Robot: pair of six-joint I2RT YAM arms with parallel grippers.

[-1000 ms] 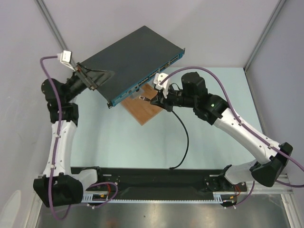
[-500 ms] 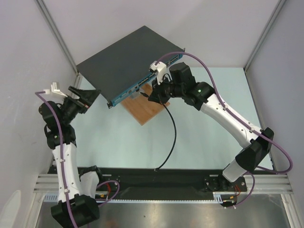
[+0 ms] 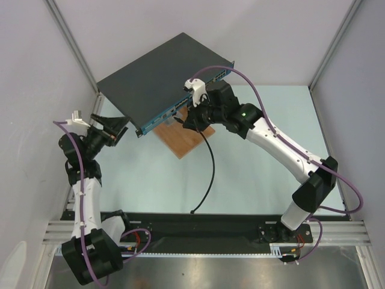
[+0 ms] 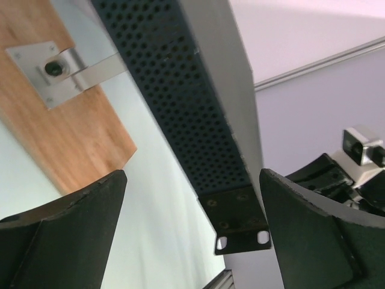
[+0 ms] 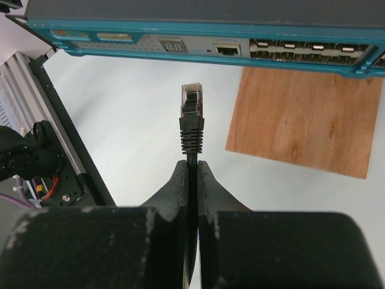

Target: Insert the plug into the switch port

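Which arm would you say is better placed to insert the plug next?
Right: the right end effector is shut on the cable just behind the plug, which points toward the switch port close ahead. The left end effector is open and empty.

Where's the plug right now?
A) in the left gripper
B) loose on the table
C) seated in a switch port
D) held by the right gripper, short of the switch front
D: in the right wrist view the right gripper is shut on the cable just behind the plug, and table shows between the plug's tip and the switch front.
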